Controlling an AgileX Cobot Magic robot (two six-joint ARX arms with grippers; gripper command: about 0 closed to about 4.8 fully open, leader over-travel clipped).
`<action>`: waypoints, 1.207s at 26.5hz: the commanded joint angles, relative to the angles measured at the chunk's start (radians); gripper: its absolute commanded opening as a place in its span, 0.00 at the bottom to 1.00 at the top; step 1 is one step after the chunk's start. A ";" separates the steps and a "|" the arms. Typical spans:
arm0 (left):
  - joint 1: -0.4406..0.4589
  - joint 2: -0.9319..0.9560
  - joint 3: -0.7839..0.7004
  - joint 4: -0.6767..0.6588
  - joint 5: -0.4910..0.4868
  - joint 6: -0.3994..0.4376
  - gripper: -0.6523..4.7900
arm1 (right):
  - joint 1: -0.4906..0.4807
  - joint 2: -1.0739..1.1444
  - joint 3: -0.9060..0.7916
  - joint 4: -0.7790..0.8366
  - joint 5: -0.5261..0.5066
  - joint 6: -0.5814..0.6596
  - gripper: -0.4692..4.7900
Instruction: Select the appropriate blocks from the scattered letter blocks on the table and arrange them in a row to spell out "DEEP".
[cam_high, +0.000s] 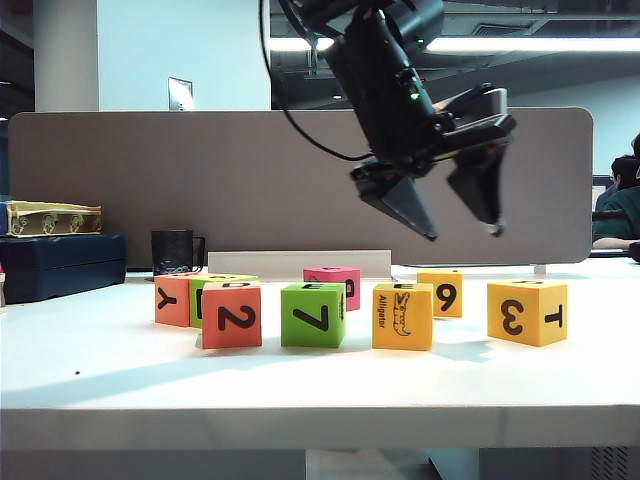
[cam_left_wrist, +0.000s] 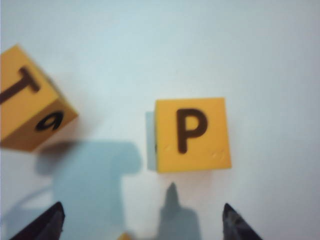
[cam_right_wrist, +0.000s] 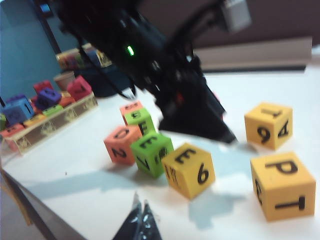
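On the table (cam_high: 100, 370), a near row reads 2 cube (cam_high: 231, 315), 7 cube (cam_high: 313, 315), alligator cube (cam_high: 402, 316) and, set apart, the P cube (cam_high: 527, 312). The left tool (cam_high: 462, 232) hangs above them, fingers spread, empty. The right tool (cam_right_wrist: 140, 220) sits pressed together, well back.

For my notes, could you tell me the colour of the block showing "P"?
Yellow-orange P block, clearest in the left wrist view.

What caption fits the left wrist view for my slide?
Open left gripper hovers above the yellow-orange P block on the white table, a second yellow-orange block off to one side.
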 joint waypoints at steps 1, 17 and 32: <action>-0.006 0.022 0.005 0.041 0.036 0.024 0.82 | -0.001 -0.013 0.032 0.039 0.007 0.008 0.08; -0.028 0.084 0.005 0.108 0.101 0.000 0.87 | -0.001 -0.013 0.051 -0.027 0.047 0.008 0.08; -0.028 0.111 0.005 0.163 0.111 0.000 0.86 | -0.001 -0.013 0.051 -0.214 0.186 0.008 0.08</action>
